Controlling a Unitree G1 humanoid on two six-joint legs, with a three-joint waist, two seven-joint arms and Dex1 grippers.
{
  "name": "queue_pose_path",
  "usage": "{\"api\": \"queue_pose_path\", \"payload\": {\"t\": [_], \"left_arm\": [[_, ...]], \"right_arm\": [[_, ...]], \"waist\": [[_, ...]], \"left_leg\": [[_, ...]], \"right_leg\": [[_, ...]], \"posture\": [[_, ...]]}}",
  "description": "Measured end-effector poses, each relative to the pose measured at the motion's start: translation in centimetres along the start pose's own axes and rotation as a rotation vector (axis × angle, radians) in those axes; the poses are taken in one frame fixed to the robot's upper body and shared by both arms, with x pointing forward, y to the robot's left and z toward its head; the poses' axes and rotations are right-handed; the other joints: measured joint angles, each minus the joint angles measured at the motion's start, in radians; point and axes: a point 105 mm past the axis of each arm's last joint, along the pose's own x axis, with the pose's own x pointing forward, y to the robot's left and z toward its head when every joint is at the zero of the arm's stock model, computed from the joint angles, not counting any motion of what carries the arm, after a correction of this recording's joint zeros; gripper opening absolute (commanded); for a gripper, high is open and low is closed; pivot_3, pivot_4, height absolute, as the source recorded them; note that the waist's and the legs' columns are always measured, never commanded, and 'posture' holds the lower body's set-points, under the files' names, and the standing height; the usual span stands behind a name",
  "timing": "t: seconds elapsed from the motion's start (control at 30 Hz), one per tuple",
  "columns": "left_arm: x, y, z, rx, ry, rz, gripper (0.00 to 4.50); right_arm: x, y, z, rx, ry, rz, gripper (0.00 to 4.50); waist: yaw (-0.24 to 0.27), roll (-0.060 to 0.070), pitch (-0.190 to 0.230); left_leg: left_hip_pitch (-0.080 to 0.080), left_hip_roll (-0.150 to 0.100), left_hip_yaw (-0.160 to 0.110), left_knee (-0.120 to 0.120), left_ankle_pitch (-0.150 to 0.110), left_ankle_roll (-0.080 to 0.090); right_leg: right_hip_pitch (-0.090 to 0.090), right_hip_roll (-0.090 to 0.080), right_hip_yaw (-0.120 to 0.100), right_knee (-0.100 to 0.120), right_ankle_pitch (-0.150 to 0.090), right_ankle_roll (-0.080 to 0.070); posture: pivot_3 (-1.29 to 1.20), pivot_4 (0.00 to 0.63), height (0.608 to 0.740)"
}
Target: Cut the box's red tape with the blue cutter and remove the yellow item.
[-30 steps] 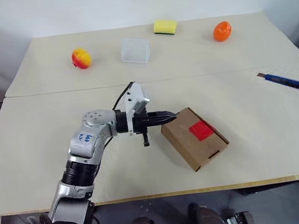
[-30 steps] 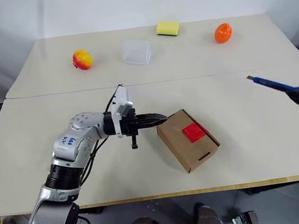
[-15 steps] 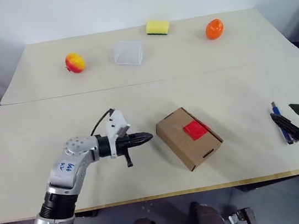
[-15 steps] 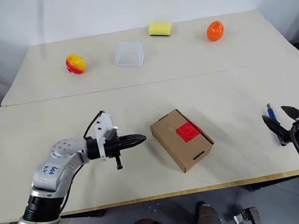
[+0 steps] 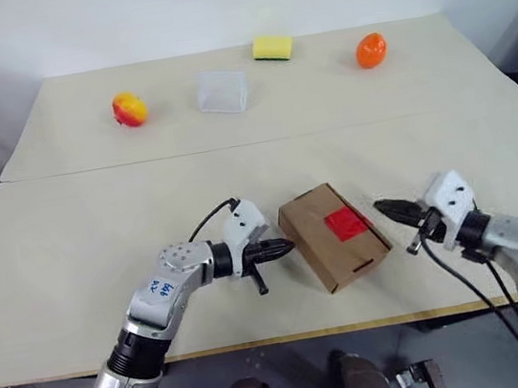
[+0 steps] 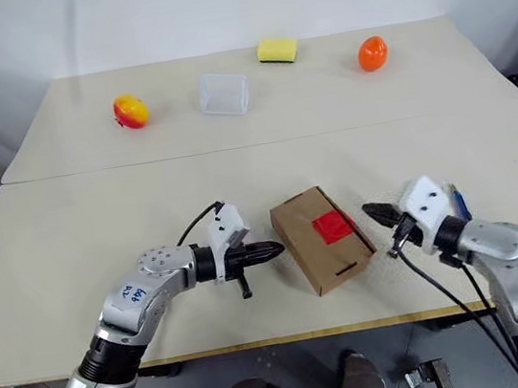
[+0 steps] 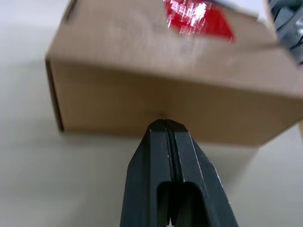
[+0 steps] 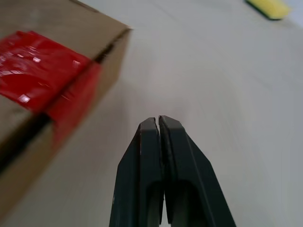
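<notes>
Two pale beige tabletops (image 5: 71, 230) butt along a seam, set against a white wall.

One brown cardboard box (image 5: 334, 235) lies near the front edge, turned at an angle, its lid closed. One red tape (image 5: 344, 223) square sits on top and folds over the edge nearest the right gripper, across the flap seam in the right wrist view.

Left gripper (image 5: 286, 245): fingers clenched, empty, tip at the box's left side wall; contact cannot be confirmed. Right gripper (image 6: 374, 211): fingers pressed together, empty, just beside the box's right end, not touching.

One blue cutter (image 6: 459, 203) lies on the table behind the right wrist, mostly hidden by it.

Far row, one each: red-yellow fruit (image 5: 129, 108), clear plastic container (image 5: 222, 91), yellow sponge (image 5: 272, 48), orange fruit (image 5: 370, 50).

Box contents hidden.
</notes>
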Motion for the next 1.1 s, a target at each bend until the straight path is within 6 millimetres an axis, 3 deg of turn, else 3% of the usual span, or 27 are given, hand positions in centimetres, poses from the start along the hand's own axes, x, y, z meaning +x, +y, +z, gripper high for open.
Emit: {"api": "queue_pose_path", "payload": {"t": [0.13,0.57,0.73,0.8,0.93,1.0,1.1], "left_arm": [[-0.1,0.4,0.3,0.005,-0.004,0.022,0.00],[-3.4,2.5,-0.9,-0.012,0.067,0.130,0.00],[-4.0,2.1,-1.2,-0.009,0.091,0.116,0.00],[-4.4,1.9,-1.1,-0.013,0.101,0.093,0.00],[-6.5,1.0,-0.4,-0.026,0.141,-0.017,0.00],[-6.7,1.0,1.9,-0.003,0.088,-0.061,0.00],[-5.9,0.9,5.1,0.052,-0.018,-0.096,0.00]], "right_arm": [[1.3,2.6,1.1,0.068,-0.025,0.086,0.02],[4.1,6.3,1.0,0.177,0.049,0.150,0.02],[4.1,6.4,0.9,0.185,0.070,0.145,0.02],[3.6,5.9,1.0,0.194,0.086,0.132,0.37],[0.4,2.0,1.9,0.326,0.107,0.025,1.59],[0.0,1.1,4.1,0.430,0.049,0.023,2.27],[0.7,2.3,6.2,0.511,0.019,0.107,3.32]], "waist": [[0.000,0.000,0.000],[-0.006,0.000,0.000],[-0.001,-0.001,0.000],[-0.002,-0.001,0.000],[-0.001,-0.002,0.001],[-0.002,-0.003,0.002],[-0.002,-0.003,0.002]], "left_leg": [[0.000,0.000,0.000,0.000,0.000,0.000],[0.001,0.001,0.000,-0.001,0.000,0.000],[0.000,0.000,0.000,0.000,0.000,0.000],[-0.001,0.000,0.000,-0.001,0.000,0.000],[-0.002,0.001,0.000,-0.001,0.000,0.000],[-0.002,0.002,-0.002,0.000,0.000,0.000],[0.000,0.001,-0.006,-0.001,0.000,0.000]], "right_leg": [[0.000,0.000,0.000,0.000,0.000,0.000],[-0.002,0.000,0.000,0.003,-0.001,-0.002],[-0.002,0.000,0.000,0.002,-0.001,-0.002],[-0.003,0.000,0.000,0.002,-0.001,-0.002],[-0.004,0.000,-0.001,0.003,-0.001,-0.003],[-0.004,0.000,-0.001,0.003,-0.002,-0.004],[-0.003,0.000,0.000,0.005,-0.002,-0.004]], "posture": [[0.00,0.150,0.740],[0.00,0.150,0.740],[0.00,0.150,0.740],[0.00,0.150,0.740],[0.00,0.150,0.740],[0.00,0.150,0.740],[0.00,0.150,0.740]]}}
